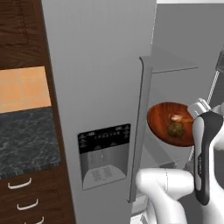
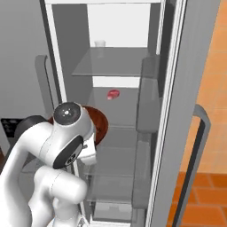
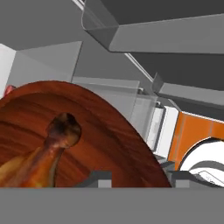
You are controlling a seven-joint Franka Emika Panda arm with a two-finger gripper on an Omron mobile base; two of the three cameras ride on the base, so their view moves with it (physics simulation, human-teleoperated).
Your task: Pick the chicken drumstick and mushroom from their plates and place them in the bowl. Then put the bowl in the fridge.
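The reddish-brown bowl [image 1: 164, 122] hangs tilted in front of the open fridge [image 2: 116, 66], just right of the closed door's long handle [image 1: 141, 131]. In it lie the chicken drumstick [image 3: 37, 164] and, by the drumstick's thick end, the mushroom [image 3: 65, 127]; both show as small lumps in the left base view. My gripper [image 3: 138, 178] is shut on the bowl's near rim, one fingertip [image 3: 97, 177] inside the rim and one outside. In the right base view my arm hides most of the bowl [image 2: 101, 123]. The plates are out of view.
The fridge's glass shelves [image 2: 111, 64] carry a small red item [image 2: 113, 93] and a pale cup [image 2: 99, 43]. The open right door with its bins [image 2: 148, 106] stands at the right. The closed door holds the black dispenser panel [image 1: 104, 153]. Dark counter and drawers [image 1: 24, 144] sit left.
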